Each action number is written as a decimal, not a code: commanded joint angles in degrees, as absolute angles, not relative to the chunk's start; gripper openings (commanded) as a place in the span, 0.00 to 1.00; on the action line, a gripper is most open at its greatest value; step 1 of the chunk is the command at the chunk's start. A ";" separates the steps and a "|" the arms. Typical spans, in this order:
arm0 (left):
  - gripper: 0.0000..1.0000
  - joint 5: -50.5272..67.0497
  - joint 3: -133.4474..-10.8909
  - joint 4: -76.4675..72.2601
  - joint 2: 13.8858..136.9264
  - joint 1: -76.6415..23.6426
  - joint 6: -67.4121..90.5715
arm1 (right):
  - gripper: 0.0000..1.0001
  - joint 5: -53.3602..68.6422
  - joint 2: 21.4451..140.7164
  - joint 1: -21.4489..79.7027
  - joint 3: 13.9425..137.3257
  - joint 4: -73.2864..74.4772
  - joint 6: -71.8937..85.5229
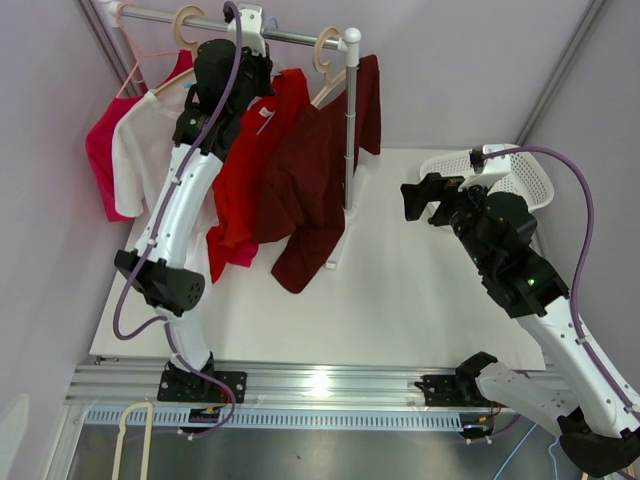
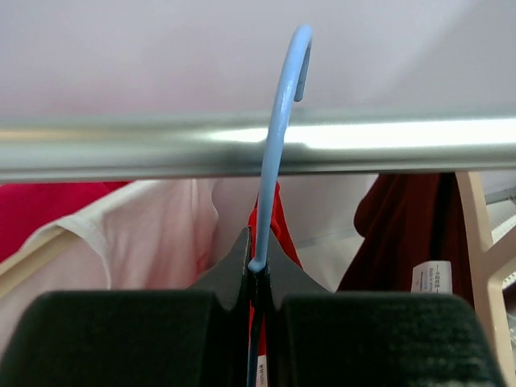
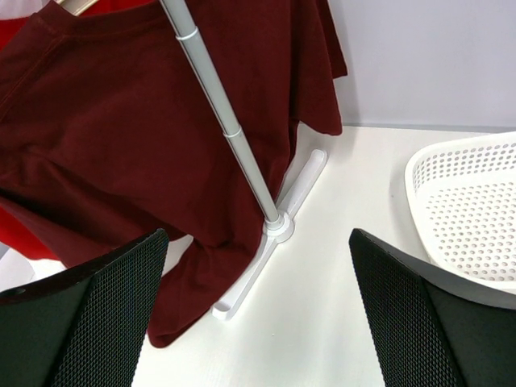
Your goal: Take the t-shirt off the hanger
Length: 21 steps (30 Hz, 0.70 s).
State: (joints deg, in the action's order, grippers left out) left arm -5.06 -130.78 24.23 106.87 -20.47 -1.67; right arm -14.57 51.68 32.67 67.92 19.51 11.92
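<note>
- While the left gripper [image 2: 256, 272] has its jaws pinched tight on the neck of the blue hanger [image 2: 276, 121], the hook above them sits over the rail [image 2: 121, 145], so this looks like the lift-off step.
- The red t-shirt [image 1: 250, 170] hangs below those jaws on that hanger, and a sliver of it shows just behind the fingertips in the wrist view.
- To do it well, I'd say raise straight up until the hook tip, which curls down on the far side of the rail, clears the tube. Only then draw back toward the arm; pulling early would likely snag the hook.
- The hold is on thin plastic between narrow tips and may pivot, so slow and level is the call.
- Neighbours are tight: the white t-shirt [image 2: 145, 234] hangs left of the jaws, the maroon t-shirt [image 2: 395, 218] and a wooden hanger [image 2: 476, 234] right of them. Cloth could drag.
- Above the jaws there is open room, with only plain wall beyond the rail.
- The right gripper [image 1: 418, 200] has its jaws spread wide and holds nothing.
- Ahead of and between its jaws stand the rack pole [image 3: 230, 137] and rack foot [image 3: 278, 234]. The white basket [image 3: 419, 185] is off the right jaw and the maroon hem is by the left jaw. Bare tabletop [image 3: 339, 339] beneath gives room to receive the shirt.
</note>
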 commanded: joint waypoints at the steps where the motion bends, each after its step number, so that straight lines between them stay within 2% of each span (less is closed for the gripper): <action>1: 0.01 -7.03 -135.18 18.99 103.98 -20.74 -3.43 | 0.99 -15.21 51.59 32.87 69.35 19.42 11.42; 11: 0.01 -10.10 -133.86 19.07 99.94 -20.66 -3.69 | 0.99 -14.85 51.86 32.87 68.56 19.34 11.78; 15: 0.01 -12.12 -128.60 17.23 94.68 -20.74 -2.20 | 0.99 -13.89 52.29 32.87 68.03 18.81 11.95; 19: 0.01 -12.13 -116.66 10.47 88.08 -20.74 -2.37 | 0.99 -12.75 52.82 32.87 67.50 18.90 12.39; 21: 0.01 -13.26 -115.84 11.33 87.10 -20.66 -1.50 | 1.00 -11.35 53.00 32.96 67.41 19.16 12.31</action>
State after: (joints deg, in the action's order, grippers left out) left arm -11.25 -117.08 18.65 91.57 -20.49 -2.74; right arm -13.50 52.82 32.67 67.53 19.46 12.01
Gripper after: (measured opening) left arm 0.040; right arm 0.993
